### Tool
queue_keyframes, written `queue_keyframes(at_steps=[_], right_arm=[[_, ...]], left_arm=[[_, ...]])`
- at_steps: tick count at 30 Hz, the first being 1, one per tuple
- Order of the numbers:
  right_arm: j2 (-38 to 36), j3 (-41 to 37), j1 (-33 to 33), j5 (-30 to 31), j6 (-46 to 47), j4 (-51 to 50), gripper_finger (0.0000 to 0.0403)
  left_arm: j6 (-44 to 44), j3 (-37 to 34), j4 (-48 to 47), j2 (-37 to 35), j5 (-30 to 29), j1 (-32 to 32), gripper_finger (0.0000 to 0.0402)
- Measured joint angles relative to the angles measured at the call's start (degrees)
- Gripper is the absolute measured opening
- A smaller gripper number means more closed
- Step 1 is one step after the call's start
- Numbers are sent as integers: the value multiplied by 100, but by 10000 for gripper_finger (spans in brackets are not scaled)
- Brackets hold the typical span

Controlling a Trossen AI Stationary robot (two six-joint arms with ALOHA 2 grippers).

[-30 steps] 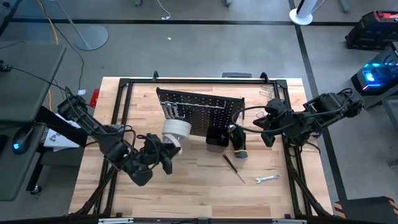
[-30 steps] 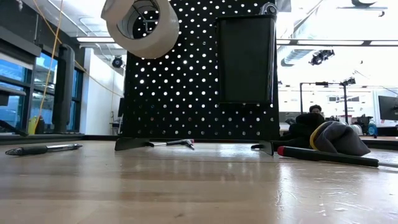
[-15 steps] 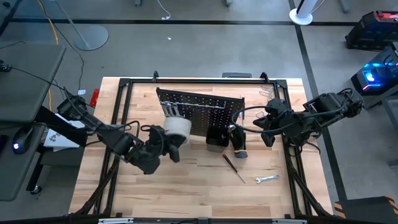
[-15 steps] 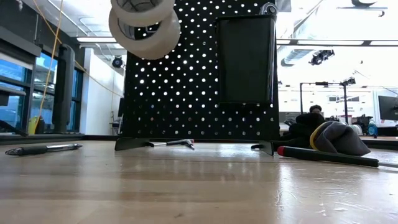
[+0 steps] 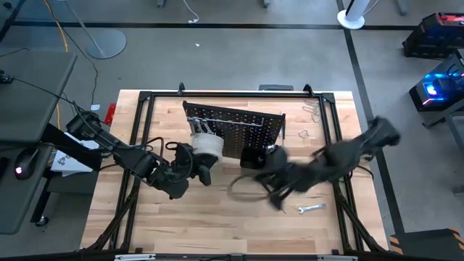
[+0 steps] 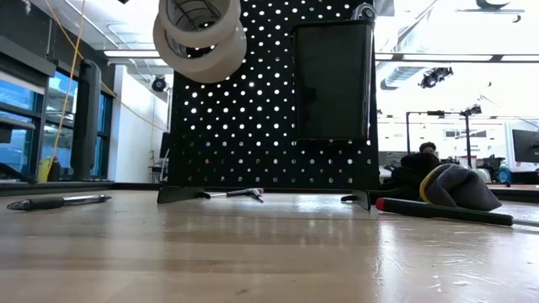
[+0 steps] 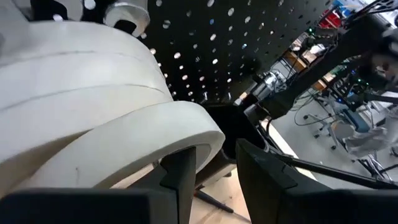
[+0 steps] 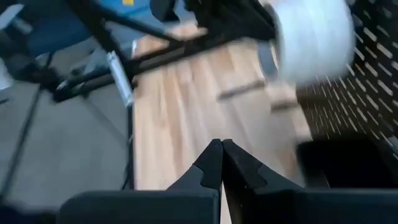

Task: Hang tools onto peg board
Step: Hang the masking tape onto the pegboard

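Nearest us in the low view, a black pen [image 6: 59, 201] lies on the counter [image 6: 269, 252] at the left, and a red-tipped screwdriver [image 6: 442, 210] lies at the right before a glove-like bundle [image 6: 450, 185]. A small wrench [image 5: 312, 209] rests alone near the front right.

Farther back, our left gripper [image 5: 203, 174] has a white tape roll [image 5: 206, 148] between its partly spread fingers [image 7: 180, 177], held against the peg board [image 5: 239, 127] beside another roll [image 6: 200, 15] at its upper left. Our right gripper [image 8: 221, 158], fingers pressed together and empty, sits blurred before the board's black bin [image 6: 333, 80], crowding the approach.
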Motion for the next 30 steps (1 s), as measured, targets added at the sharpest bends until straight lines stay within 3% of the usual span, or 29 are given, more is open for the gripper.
queue_keyframes(at_steps=[5,11,19,30], right_arm=[[1222,0,-133,944,-575,1736,0],[2106,-7,-481,1426,-486,2484,0],[2213,-7,-846,2055,-900,2535,0],[2214,-6,-1027,1744,-1317,2739,0]], left_arm=[[140,0,-1,-17,151,-2,106],[191,0,2,-17,463,-2,106],[192,0,0,-21,514,-4,106],[248,0,-215,-574,1086,-9,106]])
